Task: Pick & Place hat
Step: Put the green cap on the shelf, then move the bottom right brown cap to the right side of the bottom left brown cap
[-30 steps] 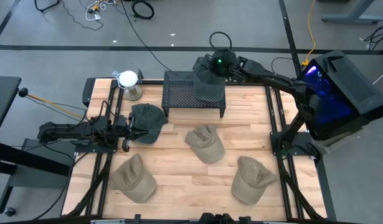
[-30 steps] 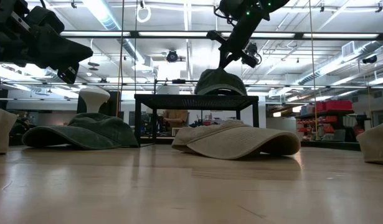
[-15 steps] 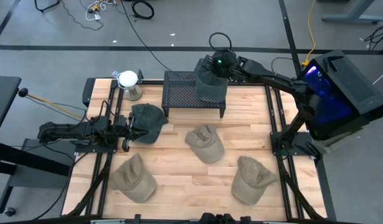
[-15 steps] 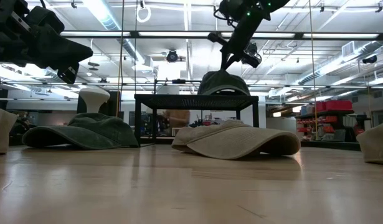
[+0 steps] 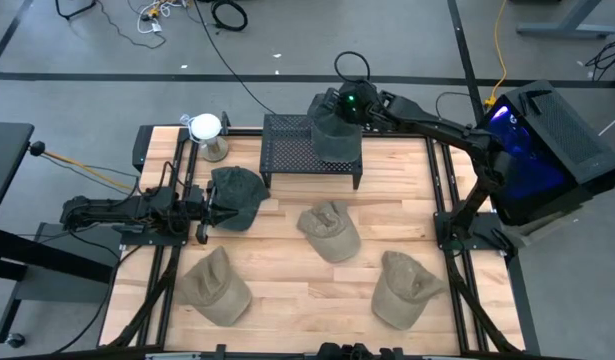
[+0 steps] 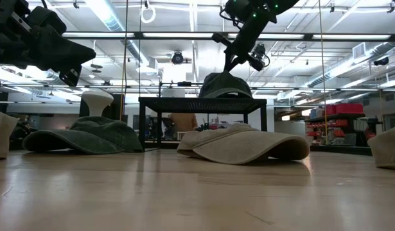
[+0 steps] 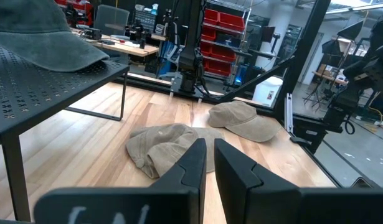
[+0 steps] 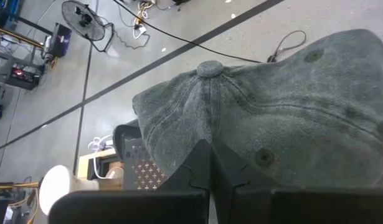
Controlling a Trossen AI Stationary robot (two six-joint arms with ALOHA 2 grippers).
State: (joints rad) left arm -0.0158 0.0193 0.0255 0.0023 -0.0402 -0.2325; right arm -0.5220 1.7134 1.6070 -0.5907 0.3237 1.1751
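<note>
Resting on the black mesh rack (image 5: 309, 148), at its right end, a grey-green hat (image 5: 336, 138) is gripped at the crown by the right pincer (image 5: 339, 112), whose fingers are seen pinched on the fabric in the right wrist view. The step in hand is judged to be the placing: the hat appears already set down on the rack, and what is called for next is a release of the cloth and a straight lift clear, so that the hat is not dragged off the edge.

The left pincer (image 7: 210, 163) is held up in the air, left of the rack and above a dark hat (image 5: 237, 195); its fingers are nearly together with nothing between them. Three tan hats are left on the surface (image 5: 287, 300) in front of the rack: one nearest (image 5: 328, 229), one further left (image 5: 214, 286), one further right (image 5: 404, 289).

From above, the spread of hats and the arm positions are given, but not the contact. In the low view (image 6: 226, 85) the hat's brim is shown sitting on the rack top, with the arm coming down onto it. Only in the right wrist view (image 8: 272, 130) is the pinch on the crown made plain.
</note>
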